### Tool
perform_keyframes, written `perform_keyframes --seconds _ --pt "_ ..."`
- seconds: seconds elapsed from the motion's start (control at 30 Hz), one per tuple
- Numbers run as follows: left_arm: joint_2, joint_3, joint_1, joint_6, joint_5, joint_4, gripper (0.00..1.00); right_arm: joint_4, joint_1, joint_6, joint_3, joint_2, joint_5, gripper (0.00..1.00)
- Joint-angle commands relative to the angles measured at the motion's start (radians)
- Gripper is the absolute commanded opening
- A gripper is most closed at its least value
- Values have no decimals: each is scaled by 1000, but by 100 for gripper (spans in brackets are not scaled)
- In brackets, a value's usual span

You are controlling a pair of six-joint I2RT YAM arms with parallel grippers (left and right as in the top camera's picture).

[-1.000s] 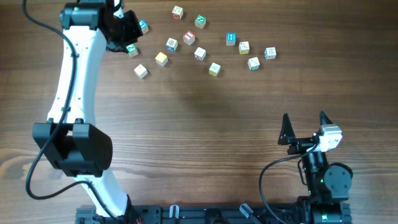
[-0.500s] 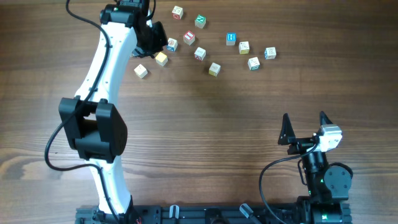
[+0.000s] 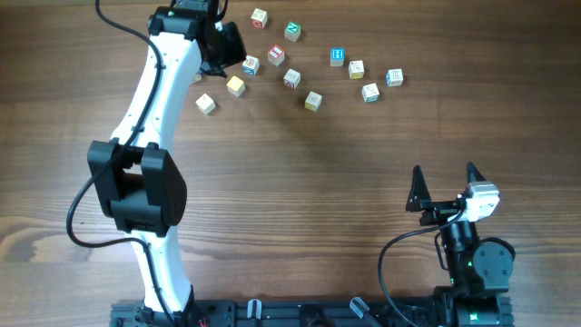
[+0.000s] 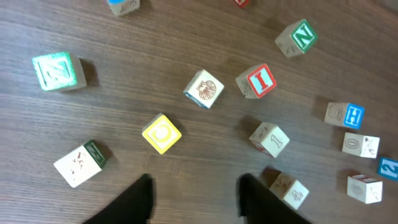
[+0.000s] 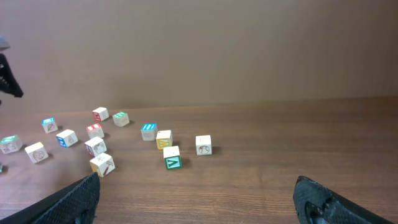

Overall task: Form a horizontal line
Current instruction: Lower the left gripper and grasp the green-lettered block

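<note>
No straight row of cubes shows; the small wooden letter cubes lie scattered at the table's far side. In the left wrist view I see a green-faced cube (image 4: 57, 70), a yellow cube (image 4: 161, 133), a cream cube with a green side (image 4: 79, 163), a shell-picture cube (image 4: 204, 89) and a red "I" cube (image 4: 256, 81). My left gripper (image 3: 220, 47) hovers over the cluster's left end, open and empty (image 4: 196, 183), just short of the yellow cube. My right gripper (image 3: 445, 179) is open and empty (image 5: 196, 190), far from the cubes at the near right.
More loose cubes spread to the right: a green "N" cube (image 3: 292, 31), a blue cube (image 3: 337, 57), cream cubes (image 3: 369, 92) and a blue-faced one (image 3: 394, 77). The left arm (image 3: 150, 118) stretches across the table's left side and hides cubes beneath its wrist.
My left arm has swung right, from the cluster's far left edge to over its left end, covering two cubes in the overhead view. The right arm has not moved.
</note>
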Motion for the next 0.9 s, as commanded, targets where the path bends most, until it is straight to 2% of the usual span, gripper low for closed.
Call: perform_keyframes --seconds 0.0,0.1,0.37,0.47,0.57,0.73,0.87 --pt "37 -6 -1 0 -32 11 59 5 4 -10 -1 -8 -13 100" --pt "66 -6 -1 0 -32 17 66 5 4 -10 -1 -8 -13 99" --pt "111 -6 -1 1 -32 28 75 5 4 -10 -1 -8 -13 100" --pt "169 -6 -1 1 -33 68 84 5 4 -10 -1 -8 -13 100" --pt "203 -6 0 1 -33 148 89 5 4 -10 -1 -8 -13 100" --pt "207 -6 23 1 -188 203 92 5 4 -10 -1 -8 -13 100" --pt "207 -6 83 1 -197 211 93 5 4 -10 -1 -8 -13 100"
